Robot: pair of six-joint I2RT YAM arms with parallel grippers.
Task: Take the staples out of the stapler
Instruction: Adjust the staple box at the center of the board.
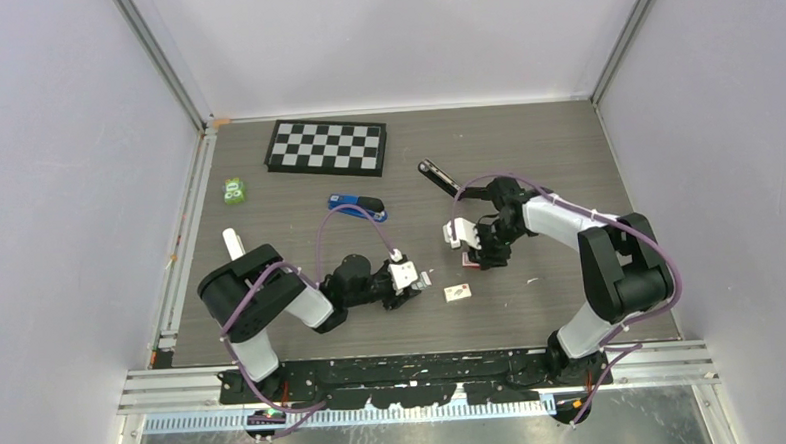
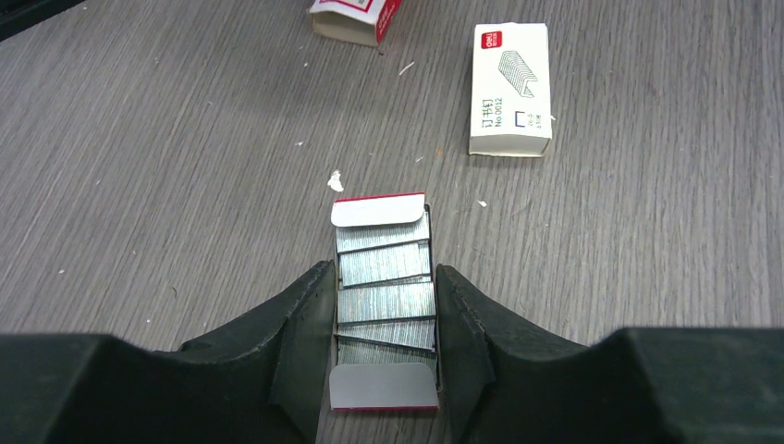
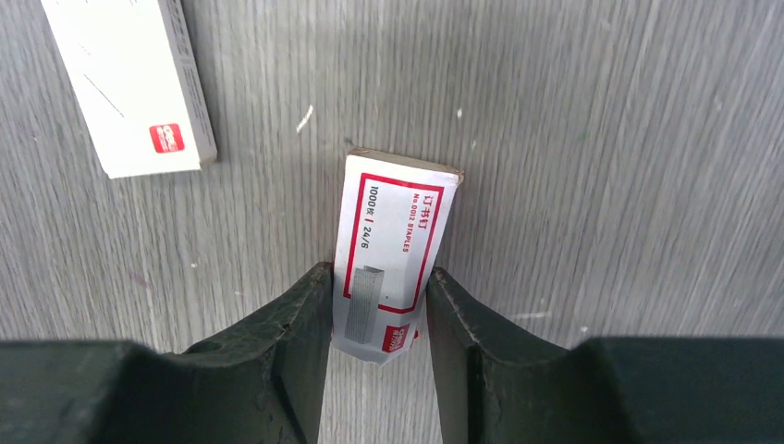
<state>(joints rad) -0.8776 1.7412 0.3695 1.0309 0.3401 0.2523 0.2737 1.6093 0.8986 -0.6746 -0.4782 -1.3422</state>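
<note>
Your L gripper (image 2: 384,294) is half-closed, clamping a staple tray (image 2: 383,264). R gripper (image 3: 379,282) pinches a staple box (image 3: 399,208). Blue stapler (image 1: 358,205) lies free toward the table (image 1: 546,155) far edge, long axis approx. left-right, nearer L arm.

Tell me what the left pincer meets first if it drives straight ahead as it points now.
The left pincer carries an open staple tray. Beyond it, bare table, then probably the red-and-white box at the frame's top; the white box lies rightward.

Open table (image 1: 526,146) flanks the blue stapler (image 1: 358,205); the checkerboard (image 1: 327,146) crowds its far side.
</note>
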